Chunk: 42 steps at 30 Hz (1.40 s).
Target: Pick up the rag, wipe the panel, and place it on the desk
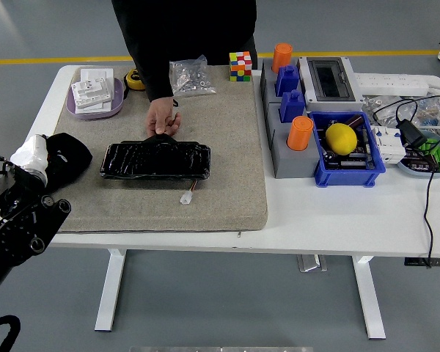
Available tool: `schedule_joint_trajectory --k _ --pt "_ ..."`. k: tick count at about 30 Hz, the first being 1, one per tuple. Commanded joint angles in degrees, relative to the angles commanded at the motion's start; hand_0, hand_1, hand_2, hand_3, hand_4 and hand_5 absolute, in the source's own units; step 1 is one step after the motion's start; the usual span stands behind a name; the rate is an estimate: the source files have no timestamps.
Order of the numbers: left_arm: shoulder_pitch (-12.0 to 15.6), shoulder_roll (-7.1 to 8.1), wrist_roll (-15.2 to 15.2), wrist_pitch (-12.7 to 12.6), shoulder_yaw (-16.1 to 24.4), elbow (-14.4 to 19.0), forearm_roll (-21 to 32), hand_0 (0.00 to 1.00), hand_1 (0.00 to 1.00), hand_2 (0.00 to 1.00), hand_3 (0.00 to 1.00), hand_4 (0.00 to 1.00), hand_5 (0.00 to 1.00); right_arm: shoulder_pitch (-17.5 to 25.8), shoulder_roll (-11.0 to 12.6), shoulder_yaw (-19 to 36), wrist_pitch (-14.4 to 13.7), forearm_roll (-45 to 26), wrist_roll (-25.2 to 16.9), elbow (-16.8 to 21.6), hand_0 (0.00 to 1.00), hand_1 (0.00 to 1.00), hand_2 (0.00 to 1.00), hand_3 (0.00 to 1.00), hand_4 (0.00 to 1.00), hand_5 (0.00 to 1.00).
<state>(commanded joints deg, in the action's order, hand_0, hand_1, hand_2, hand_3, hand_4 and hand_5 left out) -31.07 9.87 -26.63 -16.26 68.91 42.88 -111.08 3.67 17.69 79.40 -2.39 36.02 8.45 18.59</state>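
Black jointed left arm — white-wrapped hand, person — black sleeves

Even, bright overhead light; shadows stay soft and short. Right of the left hand, the glossy black panel shows small white glints. Focus is sharp throughout, and the table edges bow slightly.

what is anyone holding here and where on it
The person's hand grips the black panel at the middle of its far edge. The left robot hand lies at the black rag; whether it grips is unclear.
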Motion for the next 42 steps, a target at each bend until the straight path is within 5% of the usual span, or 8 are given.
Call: schedule_joint_trajectory --k 22,23,42 --pt "1.15 1.75 -4.58 4.57 2.97 8.86 -1.21 0.583 0.919 0.946 0.848 0.693 0.133 -0.02 0.01 0.14 0.0 0.99 0.16 -0.07 0.716 0.507 0.662 0.608 0.998 0.646" --pt "1.2 1.88 -4.82 4.75 3.0 9.25 -1.41 0.526 0.896 0.935 0.83 0.67 0.167 -0.02 -0.01 0.2 0.0 1.04 0.17 -0.08 0.716 0.505 0.662 0.607 0.998 0.645" --pt "2.75 5.39 -8.93 9.69 3.32 15.45 1.15 0.477 0.879 0.914 0.811 0.517 0.2 -0.02 0.02 1.27 -0.4 1.53 -0.02 -0.14 0.717 0.506 0.662 0.61 0.998 0.644"
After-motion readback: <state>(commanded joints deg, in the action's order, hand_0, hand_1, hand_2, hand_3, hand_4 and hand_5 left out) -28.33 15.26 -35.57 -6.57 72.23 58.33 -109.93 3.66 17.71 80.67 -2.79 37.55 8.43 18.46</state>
